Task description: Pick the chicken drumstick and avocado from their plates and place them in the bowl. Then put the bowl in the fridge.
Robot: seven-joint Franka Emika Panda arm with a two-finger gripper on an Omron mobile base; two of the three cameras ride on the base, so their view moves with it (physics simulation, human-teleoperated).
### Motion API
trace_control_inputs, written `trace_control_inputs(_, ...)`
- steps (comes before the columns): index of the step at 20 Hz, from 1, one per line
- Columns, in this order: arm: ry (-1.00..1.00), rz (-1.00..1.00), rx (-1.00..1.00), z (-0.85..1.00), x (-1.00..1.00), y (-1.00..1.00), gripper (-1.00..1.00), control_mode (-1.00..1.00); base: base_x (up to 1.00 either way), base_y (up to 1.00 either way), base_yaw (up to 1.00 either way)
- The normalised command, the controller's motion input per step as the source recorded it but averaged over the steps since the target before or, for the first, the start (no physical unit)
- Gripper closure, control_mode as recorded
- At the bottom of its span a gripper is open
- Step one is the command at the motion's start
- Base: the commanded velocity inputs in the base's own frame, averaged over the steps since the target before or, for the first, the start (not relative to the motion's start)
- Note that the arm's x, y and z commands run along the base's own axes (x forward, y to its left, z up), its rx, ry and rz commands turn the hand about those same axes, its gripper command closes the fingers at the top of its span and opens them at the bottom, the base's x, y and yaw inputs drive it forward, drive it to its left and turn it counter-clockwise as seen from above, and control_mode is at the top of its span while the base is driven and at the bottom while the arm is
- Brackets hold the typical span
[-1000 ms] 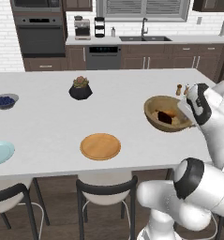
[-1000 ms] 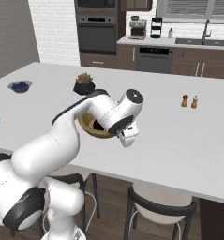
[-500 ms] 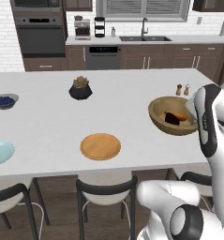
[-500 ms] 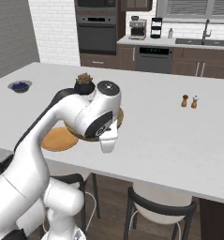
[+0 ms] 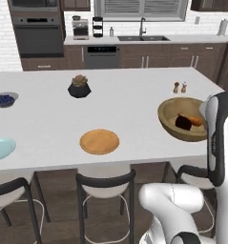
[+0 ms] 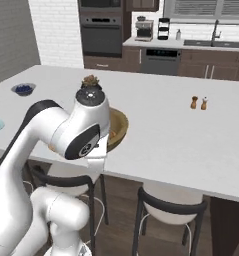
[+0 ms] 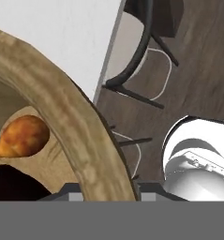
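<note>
Bowl (image 5: 184, 118), wooden, holding chicken drumstick (image 5: 195, 121) and avocado (image 5: 183, 122), gripper clamped on its near rim at the surface (image 5: 48, 119) edge, since a second ago edged rightward away from both emptied plates, so fridge delivery appears begun.

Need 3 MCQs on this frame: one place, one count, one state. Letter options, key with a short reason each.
1. Where is the chicken drumstick?
A. on the wooden plate
B. in the wooden bowl
C. on the blue plate

2. How many shakers stand on the counter?
A. one
B. two
C. four

3. What lies on the wooden plate?
A. nothing
B. the avocado
C. blueberries

Key: 1 B, it lies inside the wooden bowl beside the avocado. 2 B, a pair of shakers stands together. 3 A, its top is bare.
</note>
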Motion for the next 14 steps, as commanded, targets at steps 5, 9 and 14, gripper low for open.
trace_control_inputs(5,0.0,0.0,0.0,0.0,0.0,0.0,1.0,1.0,-0.74,-0.58,-0.37)
trace_control_inputs(9,0.0,0.0,0.0,0.0,0.0,0.0,1.0,1.0,-0.09,-0.23,-0.87)
trace_control_inputs(14,0.0,0.0,0.0,0.0,0.0,0.0,1.0,1.0,0.0,0.0,-1.0)
